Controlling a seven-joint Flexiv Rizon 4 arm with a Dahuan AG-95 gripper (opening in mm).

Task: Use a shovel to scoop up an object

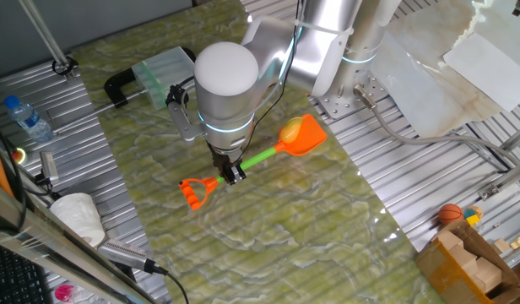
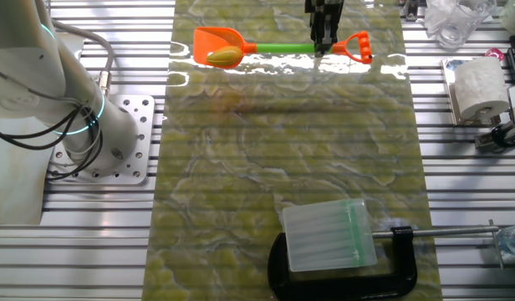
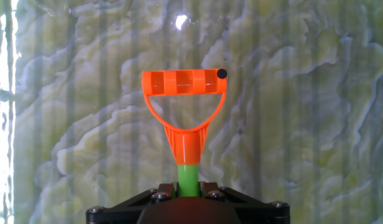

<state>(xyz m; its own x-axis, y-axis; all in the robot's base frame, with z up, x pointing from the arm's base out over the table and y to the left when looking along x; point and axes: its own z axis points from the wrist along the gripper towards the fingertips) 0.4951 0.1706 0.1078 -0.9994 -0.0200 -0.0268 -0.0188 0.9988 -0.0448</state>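
Note:
The shovel (image 1: 260,158) has an orange blade (image 1: 308,135), a thin green shaft and an orange D-shaped end (image 1: 195,192). The yellow-orange oval object (image 1: 290,131) lies on the blade; the other fixed view shows it on the blade too (image 2: 225,55). My gripper (image 1: 234,173) is shut on the green shaft close to the D-shaped end. In the other fixed view the gripper (image 2: 323,46) holds the shovel (image 2: 278,48) at the far edge of the mat. In the hand view the D-shaped end (image 3: 184,102) juts out ahead of my gripper (image 3: 189,186).
A green marbled mat (image 1: 268,228) covers the table. A clear box in a black clamp (image 1: 154,74) stands at the back. A water bottle (image 1: 29,117) and a tissue roll (image 1: 77,215) are at the left. A small orange ball (image 1: 450,214) and wooden blocks (image 1: 467,266) are at the right.

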